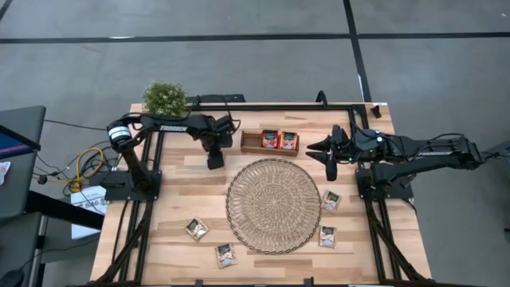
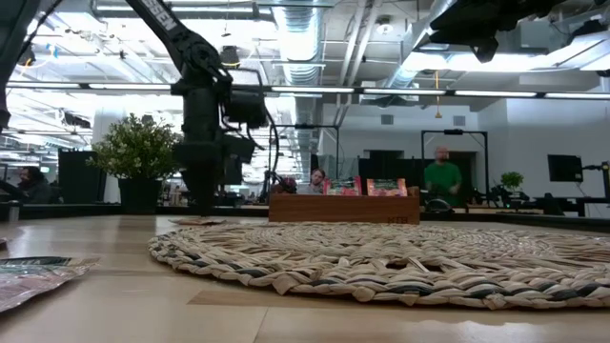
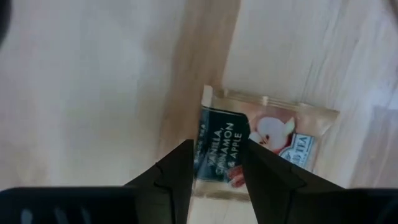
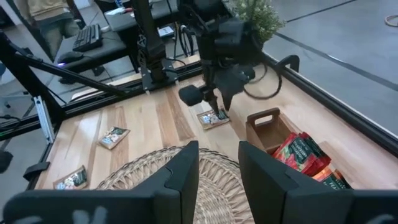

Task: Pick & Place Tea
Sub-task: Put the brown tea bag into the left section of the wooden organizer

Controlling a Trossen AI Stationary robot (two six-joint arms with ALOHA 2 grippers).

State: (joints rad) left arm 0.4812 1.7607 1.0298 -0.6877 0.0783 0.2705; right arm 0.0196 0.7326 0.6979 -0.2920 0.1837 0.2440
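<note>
While a round woven mat (image 1: 273, 206) fills the centre of the table (image 1: 175, 199), the left gripper (image 1: 215, 159) points down left of the wooden tray (image 1: 249, 142) at upper centre, jaws apart astride a whitish tea sachet (image 3: 261, 140) lying flat on the wood. The right gripper (image 1: 330, 170) hangs at right, fingers parted around nothing. Two red sachets (image 1: 279, 139) stand in the tray; four whitish ones (image 1: 197, 229) lie around the mat's lower edge.

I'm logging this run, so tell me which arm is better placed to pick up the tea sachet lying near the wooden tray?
Left. The left gripper hangs directly over that sachet, fingers open astride it. The right gripper waits beyond the wooden tray, farther away.
</note>
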